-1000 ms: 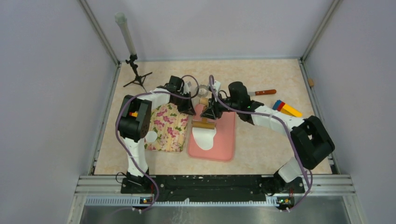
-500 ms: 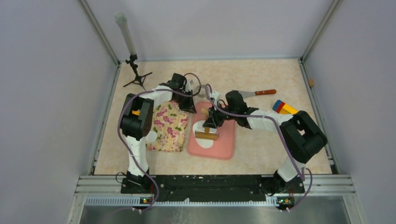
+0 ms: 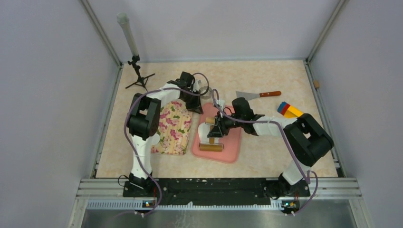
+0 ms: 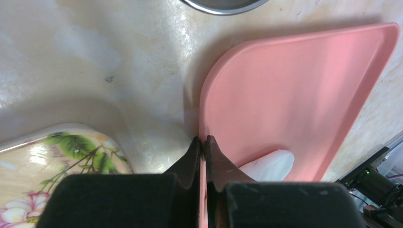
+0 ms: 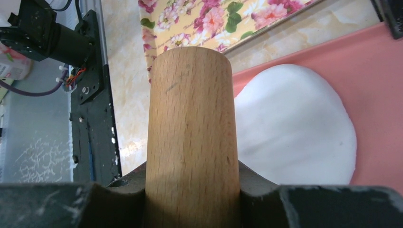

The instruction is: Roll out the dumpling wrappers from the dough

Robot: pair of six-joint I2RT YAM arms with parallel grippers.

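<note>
Rolling nearward, the wooden rolling pin (image 3: 211,147), gripped by the right end effector (image 3: 214,133), had cleared the flat white dough (image 5: 294,137) on the pink plastic board (image 4: 294,85) that the left end effector (image 4: 203,142) pinched. Pass done, dough probably thinner.

obstacle: rolling pin (image 3: 211,147), dough (image 5: 294,133) on pink board (image 3: 231,142) | open: table (image 3: 266,78) by spatula (image 3: 259,95)

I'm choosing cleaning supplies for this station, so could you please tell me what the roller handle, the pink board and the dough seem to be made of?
The roller handle looks like unvarnished light wood: visible grain, matte. The pink board seems plastic or silicone: uniform colour, smooth with a soft sheen, raised rim. The dough looks soft, matte white.
</note>
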